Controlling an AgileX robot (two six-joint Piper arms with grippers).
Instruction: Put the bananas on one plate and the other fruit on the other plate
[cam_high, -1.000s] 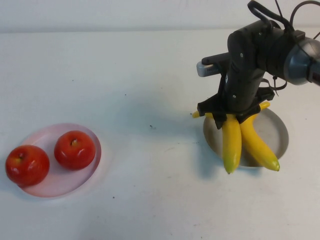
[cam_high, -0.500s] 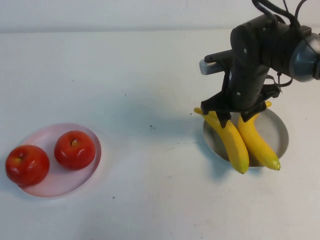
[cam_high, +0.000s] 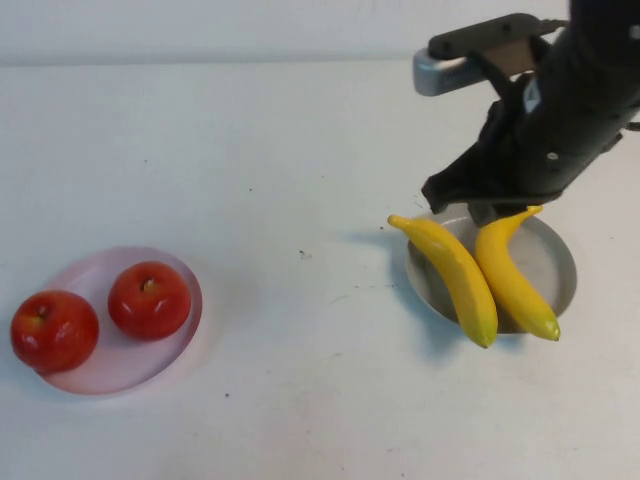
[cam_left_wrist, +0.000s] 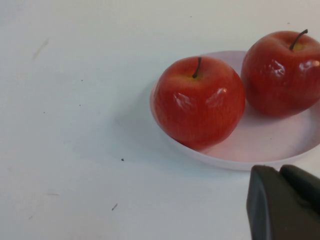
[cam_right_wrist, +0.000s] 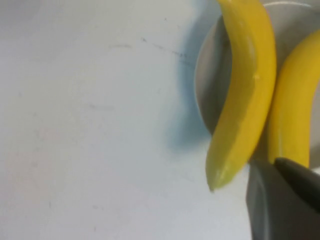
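Two yellow bananas lie side by side on the grey plate. The left one's ends overhang the rim. My right gripper is well above their far ends, closed and empty. In the right wrist view the bananas lie across the plate. Two red apples sit on the pale pink plate, the left one on its rim. The left wrist view shows both apples on that plate, with my left gripper just beside its rim.
The white table stretches between the two plates, with a few small dark specks on it. The right arm's dark body hangs over the far right of the table.
My right gripper let go of the left banana, which settled across the grey plate, and rose up and back to the right. The apples have not moved.
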